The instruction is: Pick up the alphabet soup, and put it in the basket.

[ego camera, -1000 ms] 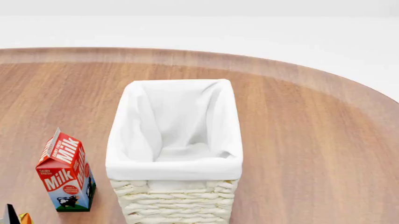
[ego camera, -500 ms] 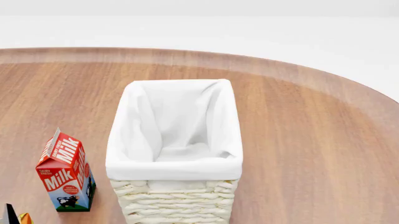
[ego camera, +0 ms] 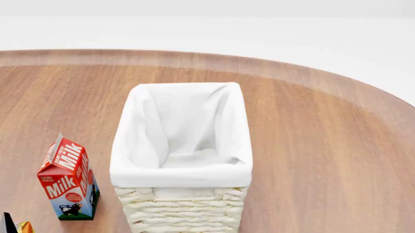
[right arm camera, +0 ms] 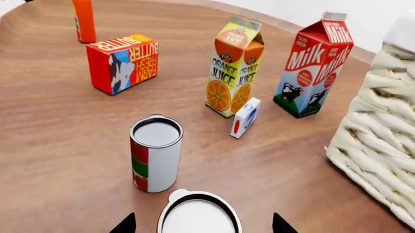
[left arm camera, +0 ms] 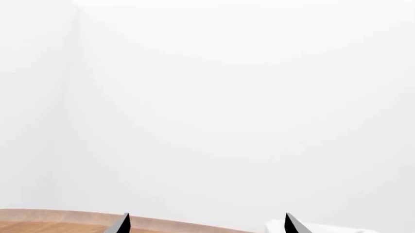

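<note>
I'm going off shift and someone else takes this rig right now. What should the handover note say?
Left claw: open, empty, raised and facing the wall.
Right claw: open, low over the table, its fingertips on either side of a white-topped can. It is not gripping the can.
A second can, red, green and white, stands just beyond. No label is readable, so check which one is the soup.
Basket: upright mid-table, nothing inside, with the milk on its left.
Done: the approach only.
Left: confirm the can, close on it, lift it and put it in the basket.
</note>
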Motion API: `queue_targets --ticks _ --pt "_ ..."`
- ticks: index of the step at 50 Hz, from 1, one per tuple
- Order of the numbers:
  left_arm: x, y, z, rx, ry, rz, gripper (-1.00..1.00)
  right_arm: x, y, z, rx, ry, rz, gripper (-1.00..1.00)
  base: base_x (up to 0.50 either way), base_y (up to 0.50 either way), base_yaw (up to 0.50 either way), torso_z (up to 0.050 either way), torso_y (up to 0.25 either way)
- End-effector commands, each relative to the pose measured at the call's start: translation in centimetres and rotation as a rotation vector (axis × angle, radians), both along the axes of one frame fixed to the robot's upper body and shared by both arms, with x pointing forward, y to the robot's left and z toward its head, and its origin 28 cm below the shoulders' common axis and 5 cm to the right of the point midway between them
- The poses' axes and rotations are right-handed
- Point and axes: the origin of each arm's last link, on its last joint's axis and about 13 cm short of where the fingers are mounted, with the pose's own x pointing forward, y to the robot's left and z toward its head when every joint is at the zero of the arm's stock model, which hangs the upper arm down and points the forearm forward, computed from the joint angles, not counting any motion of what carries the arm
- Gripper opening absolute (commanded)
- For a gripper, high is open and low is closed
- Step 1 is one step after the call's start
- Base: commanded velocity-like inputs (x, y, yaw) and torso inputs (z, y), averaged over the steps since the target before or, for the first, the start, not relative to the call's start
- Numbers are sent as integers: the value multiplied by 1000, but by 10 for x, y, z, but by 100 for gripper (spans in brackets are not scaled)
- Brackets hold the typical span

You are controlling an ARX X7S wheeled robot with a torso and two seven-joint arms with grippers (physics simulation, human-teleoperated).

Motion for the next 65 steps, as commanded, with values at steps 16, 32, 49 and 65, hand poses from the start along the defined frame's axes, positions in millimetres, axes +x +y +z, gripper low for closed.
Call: queue_targets --ticks 16,32,49,65 --pt "-1 1 1 -4 -7 4 100 6 6 -10 -58 17 5 100 0 0 0 0 0" --pt "-2 1 1 -5 -7 5 100 6 8 -13 -82 22 9 100 0 0 0 0 0" --pt "-1 1 1 -5 -8 5 100 10 13 -20 -103 38 24 100 0 0 0 0 0" --pt "-3 3 3 -12 -17 11 100 13 16 -23 -119 43 14 100 0 0 0 0 0"
